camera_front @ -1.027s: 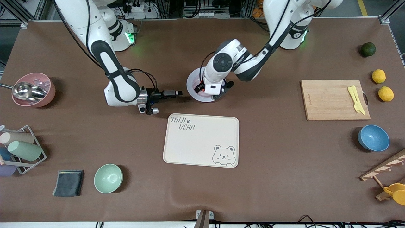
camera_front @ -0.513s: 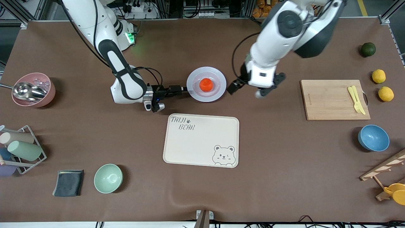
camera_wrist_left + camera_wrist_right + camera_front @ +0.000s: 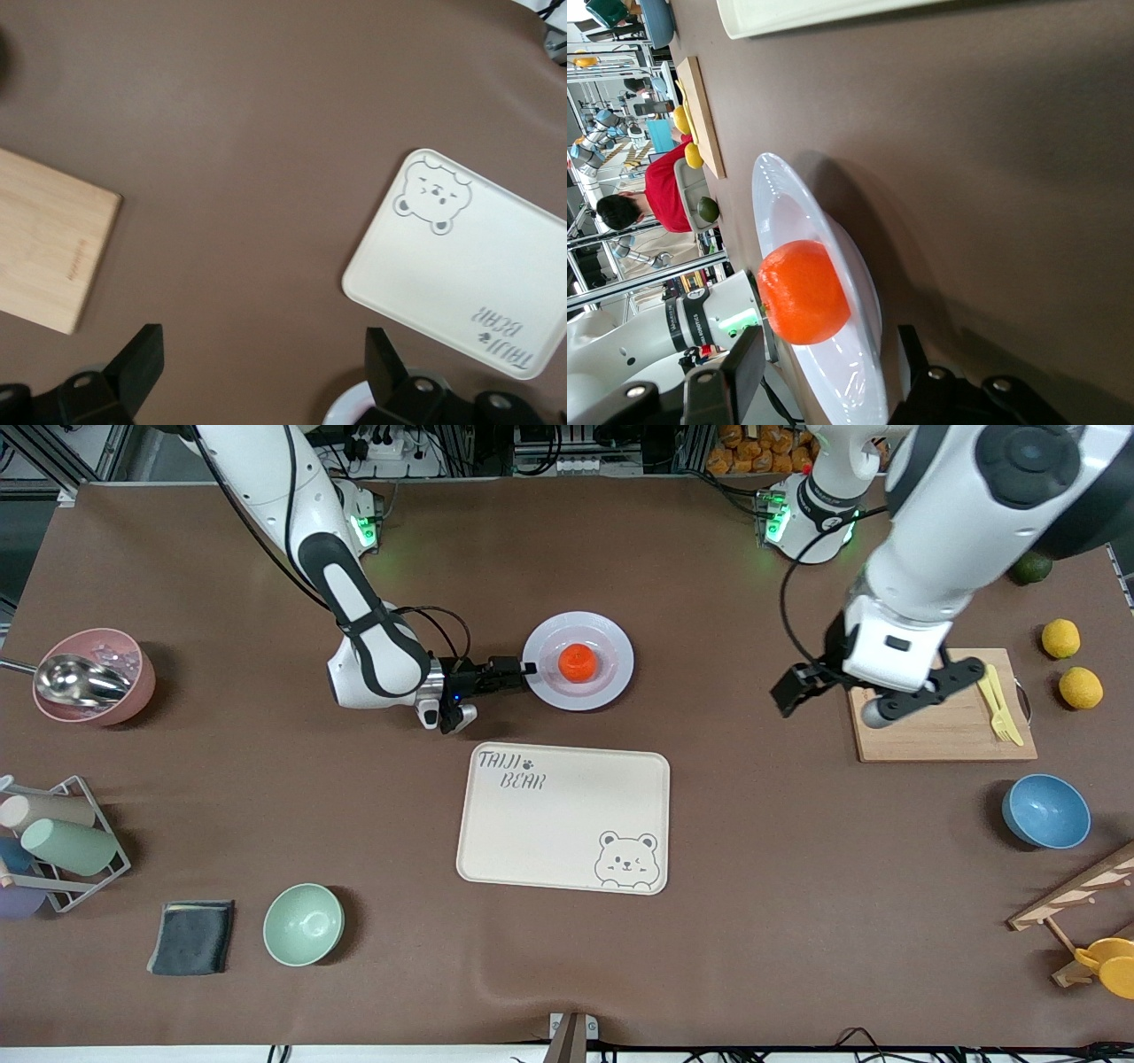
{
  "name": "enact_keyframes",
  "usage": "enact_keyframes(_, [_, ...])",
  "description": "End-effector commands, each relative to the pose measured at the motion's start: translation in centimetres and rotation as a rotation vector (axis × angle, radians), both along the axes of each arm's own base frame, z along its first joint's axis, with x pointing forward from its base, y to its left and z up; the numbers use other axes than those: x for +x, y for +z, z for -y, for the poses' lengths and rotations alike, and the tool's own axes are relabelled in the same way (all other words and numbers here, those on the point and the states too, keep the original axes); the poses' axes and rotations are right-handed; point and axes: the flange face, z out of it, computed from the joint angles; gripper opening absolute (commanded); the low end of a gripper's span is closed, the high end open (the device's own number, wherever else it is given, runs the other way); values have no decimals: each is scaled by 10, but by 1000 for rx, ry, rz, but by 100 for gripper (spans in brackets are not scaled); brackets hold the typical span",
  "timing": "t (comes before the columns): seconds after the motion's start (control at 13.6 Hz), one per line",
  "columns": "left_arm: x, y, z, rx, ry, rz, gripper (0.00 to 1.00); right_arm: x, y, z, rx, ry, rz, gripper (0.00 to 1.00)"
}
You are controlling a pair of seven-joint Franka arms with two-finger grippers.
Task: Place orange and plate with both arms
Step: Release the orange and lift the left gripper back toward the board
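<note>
Right tool — low at the bench, fingers spread to either side of the plate's rim, at the edge toward the right arm's end; whether they touch the rim cannot be told.

Left tool — raised over the corner of the wooden cutting board, fingers spread, holding nothing.

Plate — flat on the bench, farther from the front camera than the bear tray.

Orange — sits in the plate's sunken centre, free of both tools.

Yellow fork — lies on the cutting board.
</note>
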Motion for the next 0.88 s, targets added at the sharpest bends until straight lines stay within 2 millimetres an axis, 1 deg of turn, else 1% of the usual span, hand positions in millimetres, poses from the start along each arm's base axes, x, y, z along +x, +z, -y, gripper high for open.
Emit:
enact_keyframes(0.0, [7, 8, -23, 33, -59, -20, 100, -3, -8, 0, 8, -21, 8, 62])
enact_keyframes(0.15, [9, 6, -41, 48, -58, -45, 100, -3, -7, -2, 13, -25, 12, 60])
enact_keyframes(0.22, [10, 6, -51, 51, -67, -55, 100, -4, -7, -3, 13, -22, 12, 55])
enact_keyframes(0.37, [13, 20, -68, 53, -94, -50, 100, -5, -7, -4, 13, -19, 12, 53])
enact_keyframes(0.44, [14, 26, -73, 54, -97, -47, 100, -5, -8, -4, 13, -22, 10, 50])
enact_keyframes(0.51, [14, 26, -81, 56, -97, -56, 100, -6, -9, -5, 6, -20, 13, 50])
enact_keyframes(0.59, [15, 27, -87, 56, -109, -57, 100, -8, -10, -8, -2, -22, 15, 50])
enact_keyframes(0.73, [14, 32, -90, 60, -122, -64, 100, -14, -11, -18, -24, -31, 27, 49])
enact_keyframes(0.81, [14, 40, -92, 60, -130, -57, 100, -17, -10, -23, -25, -32, 27, 48])
